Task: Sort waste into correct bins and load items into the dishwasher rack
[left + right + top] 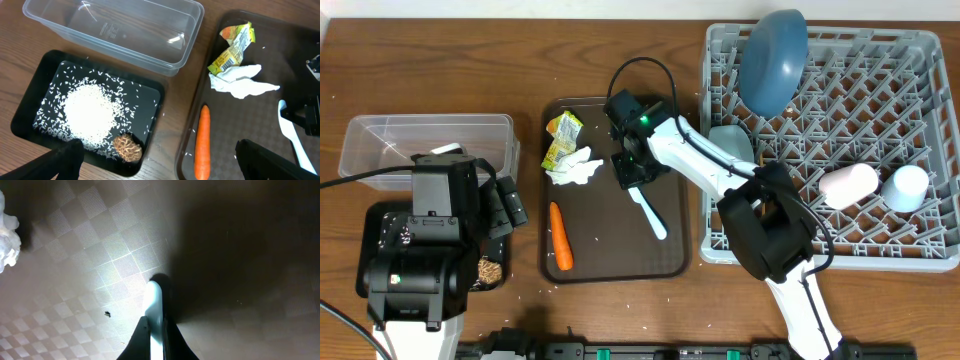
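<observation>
White arm links (pixel 695 165), black joints (pixel 770 235)

The clear plastic box (pixel 125 25) looks glossy, the brown serving tray (pixel 100 255) checker-textured.

Orange carrot (pixel 560 237), yellow-green printed wrapper (pixel 561 138), white tissue (pixel 578 168), pale blue utensil (pixel 651 216), checkered dark brown tray (pixel 610 245)

Robot lab setup, wooden table (pixel 430 70), cabled robot arm (pixel 690 155), grey dishwasher rack (pixel 880 60)
</observation>
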